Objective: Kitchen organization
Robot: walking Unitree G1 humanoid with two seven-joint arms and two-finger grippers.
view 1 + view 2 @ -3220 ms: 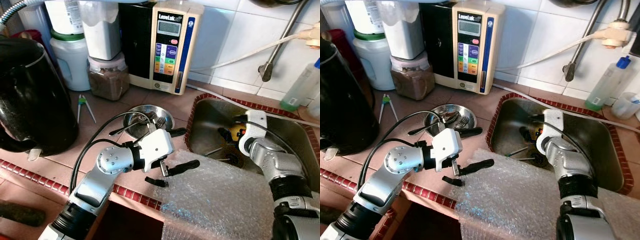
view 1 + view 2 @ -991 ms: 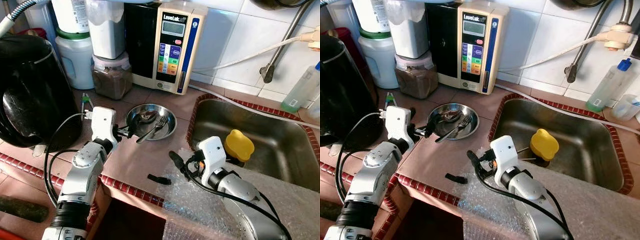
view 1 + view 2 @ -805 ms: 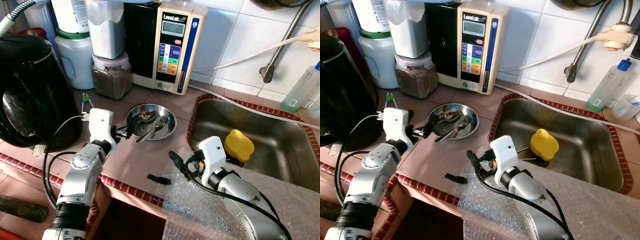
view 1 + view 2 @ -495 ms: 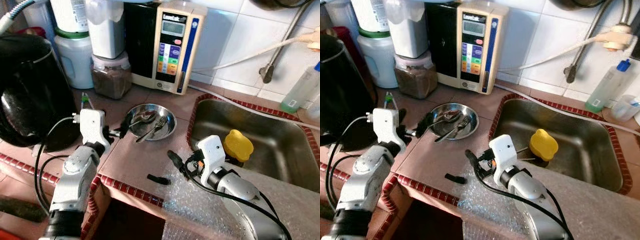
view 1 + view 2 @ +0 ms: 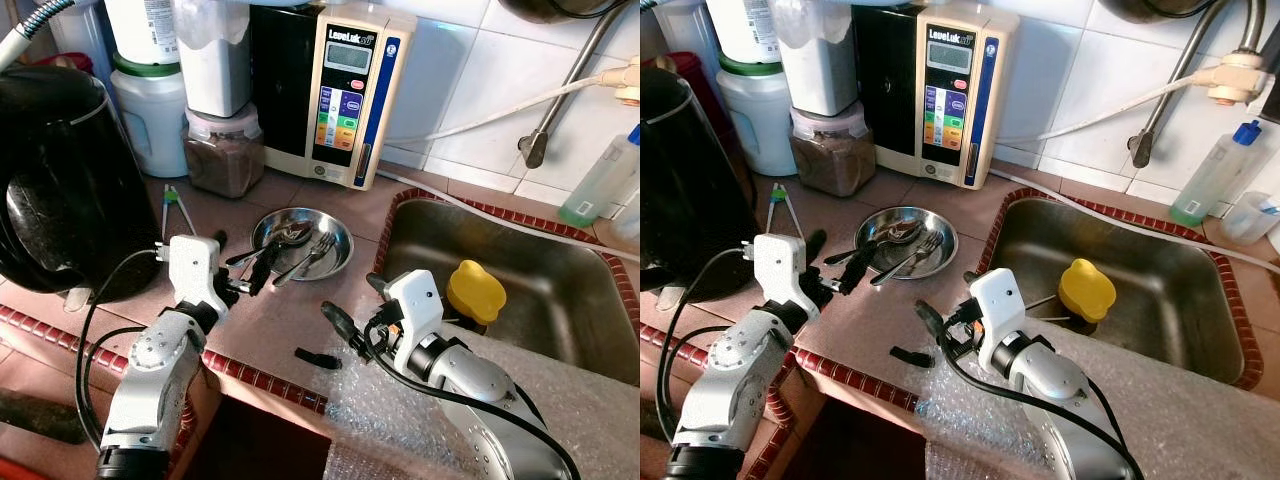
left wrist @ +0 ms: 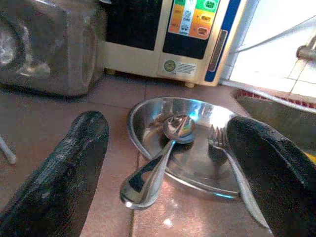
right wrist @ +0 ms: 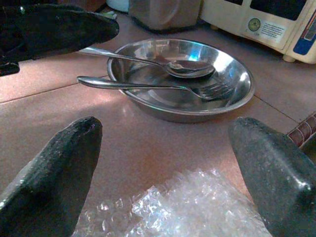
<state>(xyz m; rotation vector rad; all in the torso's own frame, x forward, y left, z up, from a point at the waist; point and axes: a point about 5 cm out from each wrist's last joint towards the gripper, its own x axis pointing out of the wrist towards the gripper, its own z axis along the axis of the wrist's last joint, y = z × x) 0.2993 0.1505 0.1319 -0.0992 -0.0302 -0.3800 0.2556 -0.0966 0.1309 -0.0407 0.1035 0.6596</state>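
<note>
Steel dish [image 5: 335, 247] sits at frame centre on the tiled counter [image 5: 270, 320], holding a spoon [image 6: 168, 148] and a fork [image 6: 232, 158] whose handles overhang its rim. Left gripper [image 5: 243, 274]: fingers spread wide, holding nothing, tips just beside the dish's left rim, near the handles. Right gripper [image 5: 352, 303]: also wide open and empty, below and right of the dish, apart from it, over bubble wrap [image 5: 450, 420].
</note>
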